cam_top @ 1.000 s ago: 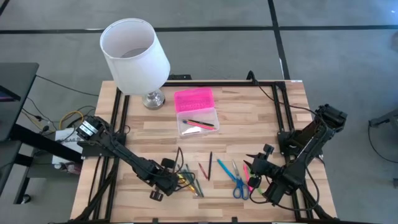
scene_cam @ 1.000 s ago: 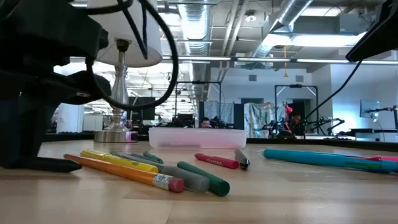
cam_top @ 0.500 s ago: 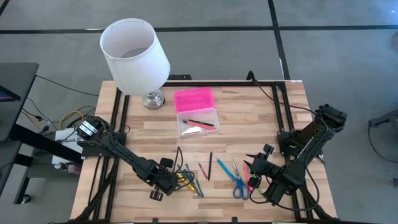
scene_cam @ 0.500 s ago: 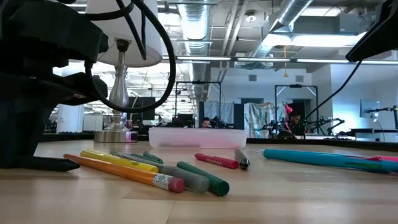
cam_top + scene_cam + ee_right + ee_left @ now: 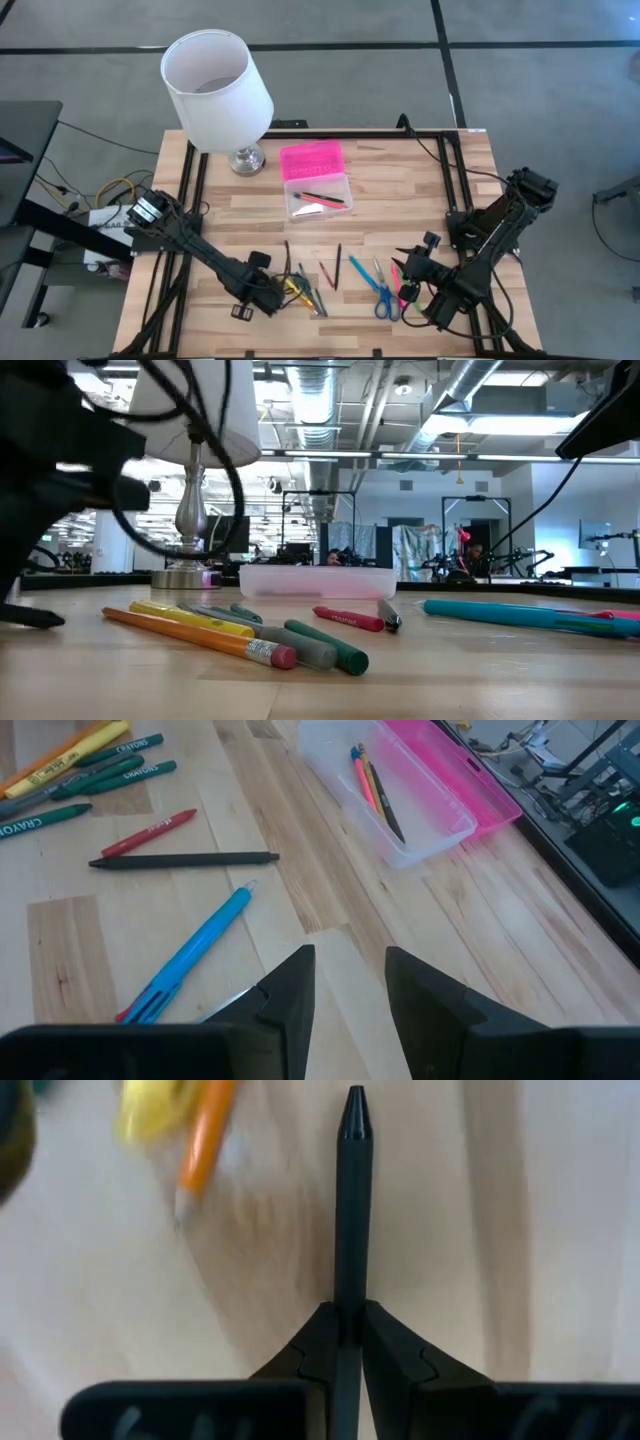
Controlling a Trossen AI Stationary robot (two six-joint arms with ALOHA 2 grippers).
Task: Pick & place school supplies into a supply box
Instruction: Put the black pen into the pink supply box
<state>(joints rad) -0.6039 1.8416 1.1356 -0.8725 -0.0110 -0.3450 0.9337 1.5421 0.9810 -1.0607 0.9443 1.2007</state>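
Gripping one black pen (image 5: 352, 1210), left gripper (image 5: 342, 1342) near two crayons.

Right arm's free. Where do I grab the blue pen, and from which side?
Take the blue pen mid-barrel, from straight above with the open right gripper, jaws across it. It lies flat on the table with bare wood either side of its middle, so the jaws should straddle it cleanly. The left gripper holds a black pen.
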